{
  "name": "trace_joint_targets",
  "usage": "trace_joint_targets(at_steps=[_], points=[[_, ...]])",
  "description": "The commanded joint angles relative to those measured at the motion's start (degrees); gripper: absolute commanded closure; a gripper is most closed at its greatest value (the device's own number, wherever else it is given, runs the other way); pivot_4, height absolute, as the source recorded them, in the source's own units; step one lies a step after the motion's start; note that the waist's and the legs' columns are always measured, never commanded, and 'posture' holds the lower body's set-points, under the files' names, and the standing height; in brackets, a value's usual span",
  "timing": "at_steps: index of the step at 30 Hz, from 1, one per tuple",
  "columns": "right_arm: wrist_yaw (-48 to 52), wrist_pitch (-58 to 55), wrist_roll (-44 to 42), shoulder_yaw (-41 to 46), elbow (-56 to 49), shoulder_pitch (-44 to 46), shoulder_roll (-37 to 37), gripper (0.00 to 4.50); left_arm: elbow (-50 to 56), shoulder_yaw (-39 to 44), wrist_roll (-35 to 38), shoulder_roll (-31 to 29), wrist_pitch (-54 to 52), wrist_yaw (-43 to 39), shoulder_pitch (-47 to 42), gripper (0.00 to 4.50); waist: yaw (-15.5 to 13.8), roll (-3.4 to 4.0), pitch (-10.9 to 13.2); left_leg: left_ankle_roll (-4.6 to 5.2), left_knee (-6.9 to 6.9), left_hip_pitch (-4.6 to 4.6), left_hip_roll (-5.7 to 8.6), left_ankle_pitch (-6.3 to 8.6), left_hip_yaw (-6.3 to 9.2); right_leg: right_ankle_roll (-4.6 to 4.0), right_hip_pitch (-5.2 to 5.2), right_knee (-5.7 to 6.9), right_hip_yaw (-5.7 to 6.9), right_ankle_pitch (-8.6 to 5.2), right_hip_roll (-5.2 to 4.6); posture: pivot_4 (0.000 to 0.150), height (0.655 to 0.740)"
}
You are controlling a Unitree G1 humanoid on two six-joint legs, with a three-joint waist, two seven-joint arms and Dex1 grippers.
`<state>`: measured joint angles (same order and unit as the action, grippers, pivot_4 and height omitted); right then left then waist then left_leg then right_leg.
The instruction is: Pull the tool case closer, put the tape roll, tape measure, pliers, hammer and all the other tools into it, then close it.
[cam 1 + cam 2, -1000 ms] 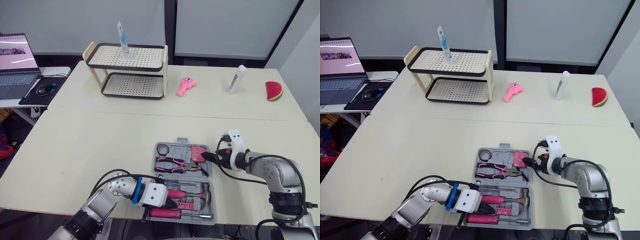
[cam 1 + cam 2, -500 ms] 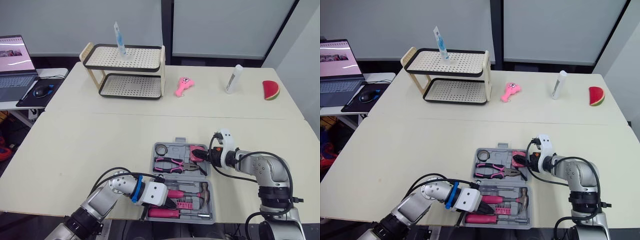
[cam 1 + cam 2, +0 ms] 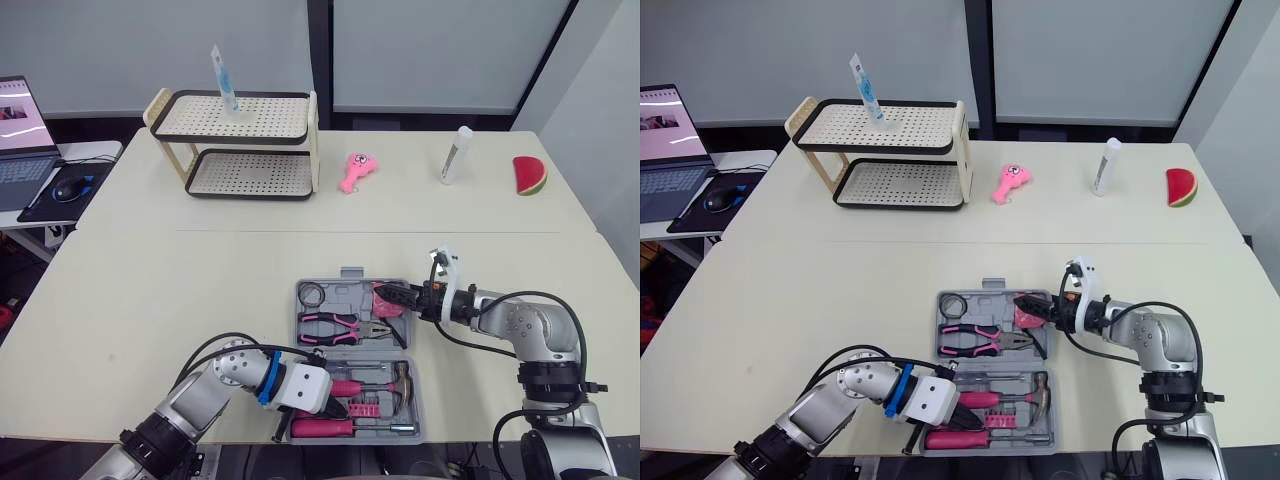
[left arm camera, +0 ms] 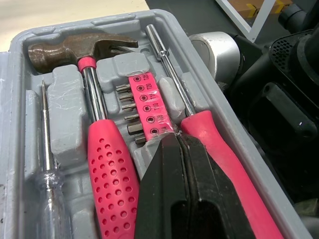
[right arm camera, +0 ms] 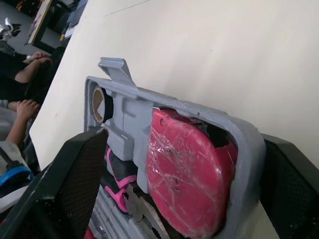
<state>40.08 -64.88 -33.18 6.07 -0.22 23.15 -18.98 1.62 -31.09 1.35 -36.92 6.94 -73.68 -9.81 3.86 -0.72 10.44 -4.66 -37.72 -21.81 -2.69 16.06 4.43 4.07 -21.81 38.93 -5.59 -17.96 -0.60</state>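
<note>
- The tabletop (image 3: 180, 290) is lying bare left of and beyond the tool case (image 3: 352, 300), leaving open room there.
- The tool case is lying open, its near half reaching the tabletop's near edge.
- My right fingers (image 5: 75, 169) are spreading wide around the case's far right corner, where the tape measure (image 5: 184, 169) is sitting.
- My left fingers (image 4: 164, 169) are pressing together, empty, between the hammer (image 4: 107, 149) and a screwdriver (image 4: 229, 169).
</note>
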Motion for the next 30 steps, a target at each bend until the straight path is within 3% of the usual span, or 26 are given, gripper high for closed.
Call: trace_joint_targets(at_steps=[1,8,17,21,24,30], points=[[3.4,4.1,-1.1,-3.0,-3.1,0.7,-0.4,0.06,-2.4,-1.9,-3.4,-2.1,-2.8,-0.9,1.4,4.50,0.1,0.00,0.0,0.00,0.00,0.00,0.00,0.00,0.00,0.00,0.00,0.00,0.00,-0.01,0.00,0.150,0.7350],[8.1,8.2,-0.7,-7.0,-8.2,-0.2,-5.9,0.06,-0.8,-1.3,-2.7,-1.9,-4.3,-0.5,1.3,4.50,0.1,0.00,0.0,0.00,-0.01,-0.01,0.00,0.00,0.03,-0.02,0.00,0.05,0.02,0.00,0.01,0.150,0.7350],[12.6,12.1,-0.2,-11.6,-17.7,-3.4,-13.4,0.06,6.2,5.2,5.7,-3.5,-9.0,-0.2,2.4,4.50,0.0,-0.01,0.0,0.01,-0.07,-0.01,0.00,0.00,0.09,-0.04,0.00,0.14,0.07,0.01,0.02,0.150,0.7350],[12.8,13.7,0.0,-12.4,-20.4,-4.2,-15.4,0.06,11.6,9.3,11.6,-6.6,-12.4,-1.6,4.7,4.50,-0.1,-0.04,0.0,0.00,-0.11,-0.04,0.00,0.00,0.09,-0.04,0.01,0.12,0.07,0.02,0.01,0.150,0.7350],[13.4,14.2,-0.1,-12.3,-26.3,-5.7,-19.2,0.06,16.8,16.8,19.0,-13.4,-16.8,-4.3,9.4,4.50,-0.2,-0.06,0.1,0.00,-0.10,-0.11,0.00,0.00,0.09,-0.05,-0.06,0.13,0.09,0.02,-0.02,0.150,0.7350],[14.4,15.6,-0.4,-12.3,-36.1,-10.8,-26.3,0.06,16.3,24.5,22.3,-20.5,-19.6,-5.5,16.4,4.50,-0.8,-0.03,0.1,0.00,-0.10,-0.18,-0.01,0.01,0.05,-0.09,-0.17,0.16,0.09,-0.01,-0.03,0.150,0.7350]])
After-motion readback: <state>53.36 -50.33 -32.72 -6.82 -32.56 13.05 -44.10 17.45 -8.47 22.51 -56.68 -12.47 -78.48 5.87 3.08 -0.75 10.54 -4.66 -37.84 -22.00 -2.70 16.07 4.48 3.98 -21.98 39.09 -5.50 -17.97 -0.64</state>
